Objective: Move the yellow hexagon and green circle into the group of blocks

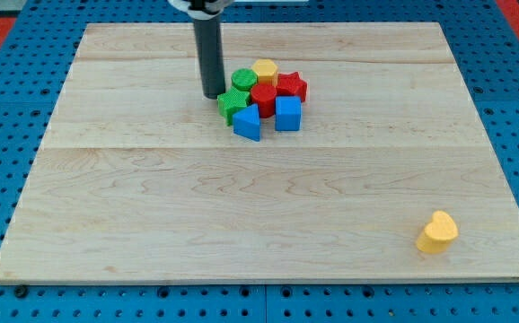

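Note:
The yellow hexagon [265, 70] sits at the top of a tight cluster of blocks near the board's upper middle. The green circle [243, 79] lies just left of it, touching the cluster. The cluster also holds a green star [233, 103], a red circle [263, 97], a red star [291, 86], a blue cube [287, 113] and a blue triangle [248, 122]. My tip [213, 94] rests on the board just left of the green circle and green star, very close to them.
A yellow heart [437, 232] lies alone near the board's bottom right corner. The wooden board [152, 197] sits on a blue pegboard surface [8, 135].

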Robot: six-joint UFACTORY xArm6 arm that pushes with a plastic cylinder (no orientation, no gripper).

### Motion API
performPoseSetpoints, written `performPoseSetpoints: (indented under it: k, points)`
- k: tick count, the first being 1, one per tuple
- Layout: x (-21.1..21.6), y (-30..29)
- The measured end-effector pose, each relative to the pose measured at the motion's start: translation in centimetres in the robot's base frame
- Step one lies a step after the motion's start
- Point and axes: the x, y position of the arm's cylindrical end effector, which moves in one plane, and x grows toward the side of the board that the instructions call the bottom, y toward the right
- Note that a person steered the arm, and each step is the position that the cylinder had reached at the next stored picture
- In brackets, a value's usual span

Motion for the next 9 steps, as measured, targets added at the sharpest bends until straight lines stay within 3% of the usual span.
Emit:
performPoseSetpoints:
  k: [2, 3, 4, 7, 9]
  points:
    - [-0.4, 3.3]
    - [-1.1, -0.2]
    - [-5.2, 0.5]
    - [-7.5, 3.0]
    - [-8.1, 9.4]
